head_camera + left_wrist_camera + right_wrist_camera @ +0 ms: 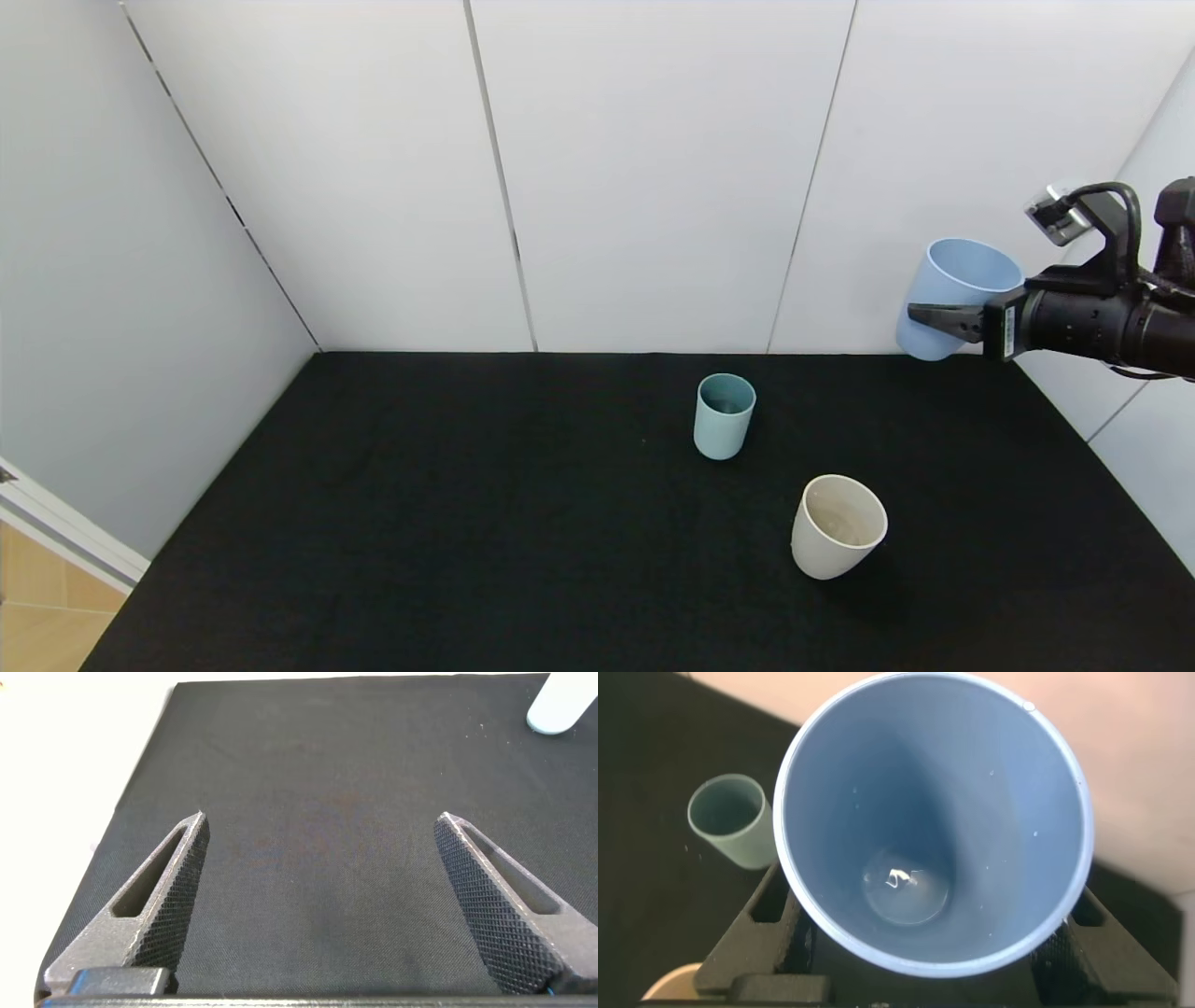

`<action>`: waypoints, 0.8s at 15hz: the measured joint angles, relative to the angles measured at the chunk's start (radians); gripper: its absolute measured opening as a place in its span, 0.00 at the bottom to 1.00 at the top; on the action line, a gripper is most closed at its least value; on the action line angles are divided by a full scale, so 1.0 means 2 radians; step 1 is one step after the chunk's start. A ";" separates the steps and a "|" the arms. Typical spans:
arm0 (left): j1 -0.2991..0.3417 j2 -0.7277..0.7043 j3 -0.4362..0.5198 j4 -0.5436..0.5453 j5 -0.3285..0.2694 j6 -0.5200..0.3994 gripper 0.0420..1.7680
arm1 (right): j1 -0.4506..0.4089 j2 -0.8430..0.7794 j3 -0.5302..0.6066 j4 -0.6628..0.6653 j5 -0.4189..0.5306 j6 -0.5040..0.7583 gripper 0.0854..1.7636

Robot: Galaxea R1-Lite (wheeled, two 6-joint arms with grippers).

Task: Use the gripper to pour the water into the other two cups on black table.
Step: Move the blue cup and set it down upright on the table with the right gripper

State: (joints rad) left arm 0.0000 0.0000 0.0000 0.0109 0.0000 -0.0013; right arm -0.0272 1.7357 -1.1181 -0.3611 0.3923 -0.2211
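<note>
A light blue cup (pixel 954 297) is clenched aloft by the right gripper (pixel 943 322), tilted, above the black table (pixel 420 523) enclosed by white panelled walls (pixel 653 168). The teal-green cup (pixel 724 415) and cream-beige cup (pixel 837 525) are set upright below. The left gripper (pixel 318 905) is held released over bare cloth.

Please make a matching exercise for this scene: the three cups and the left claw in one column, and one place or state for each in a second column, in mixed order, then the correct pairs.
Column 1:
1. light blue cup
2. teal-green cup
3. cream-beige cup
4. left claw

Column 2:
A. open over bare black table
B. held in the air by the right claw
C. on the table, nearest the robot
D. on the table, farther back

Pairs: 1-B, 2-D, 3-C, 4-A
</note>
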 joint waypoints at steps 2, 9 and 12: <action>0.000 0.000 0.000 0.000 0.000 0.000 0.97 | -0.002 0.017 0.008 -0.033 0.001 0.017 0.70; 0.000 0.000 0.000 0.000 0.000 0.000 0.97 | 0.007 0.085 0.065 -0.158 0.003 0.064 0.70; 0.000 0.000 0.000 0.000 0.000 0.000 0.97 | 0.006 0.105 0.075 -0.170 0.003 0.070 0.70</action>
State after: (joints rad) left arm -0.0009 0.0000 0.0000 0.0104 0.0000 -0.0017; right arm -0.0143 1.9455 -0.9674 -0.7013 0.3977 -0.0806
